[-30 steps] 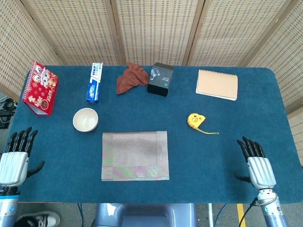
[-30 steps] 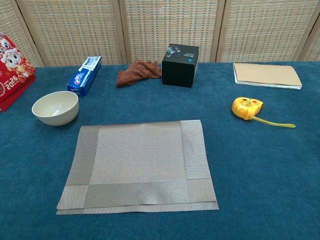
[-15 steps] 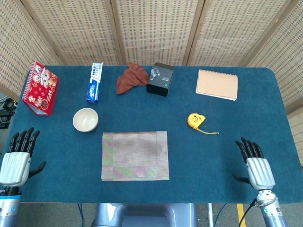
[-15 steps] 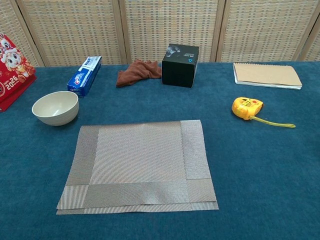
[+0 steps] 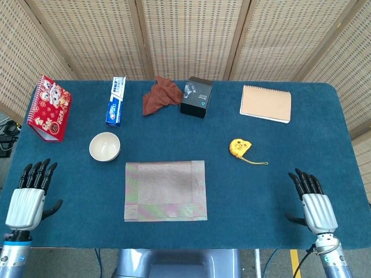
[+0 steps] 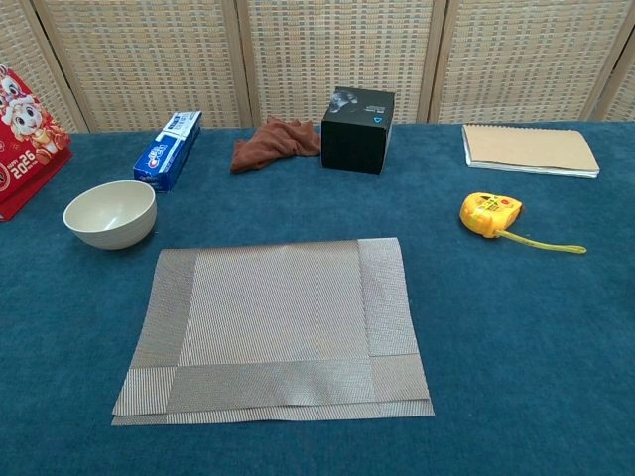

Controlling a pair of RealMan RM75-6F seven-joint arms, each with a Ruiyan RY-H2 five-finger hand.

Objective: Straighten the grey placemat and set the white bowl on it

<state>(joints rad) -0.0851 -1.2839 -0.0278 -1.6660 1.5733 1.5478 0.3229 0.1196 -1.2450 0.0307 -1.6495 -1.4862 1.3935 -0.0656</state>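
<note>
The grey placemat (image 5: 166, 190) (image 6: 275, 326) lies at the table's front centre, its near edge folded over on itself in a double layer. The white bowl (image 5: 105, 146) (image 6: 110, 213) stands upright and empty on the blue cloth, just beyond the mat's far left corner and apart from it. My left hand (image 5: 32, 194) hovers at the front left edge, fingers stretched out and holding nothing. My right hand (image 5: 313, 202) is at the front right edge, fingers likewise extended and empty. Neither hand shows in the chest view.
Along the back stand a red calendar (image 5: 48, 108), a toothpaste box (image 5: 116, 101), a brown cloth (image 5: 161, 95), a black box (image 5: 196, 97) and a tan notebook (image 5: 266, 103). A yellow tape measure (image 5: 240, 147) lies right of the mat.
My left hand has drifted right and slightly toward the near edge. The right hand, mat and bowl have stayed put.
</note>
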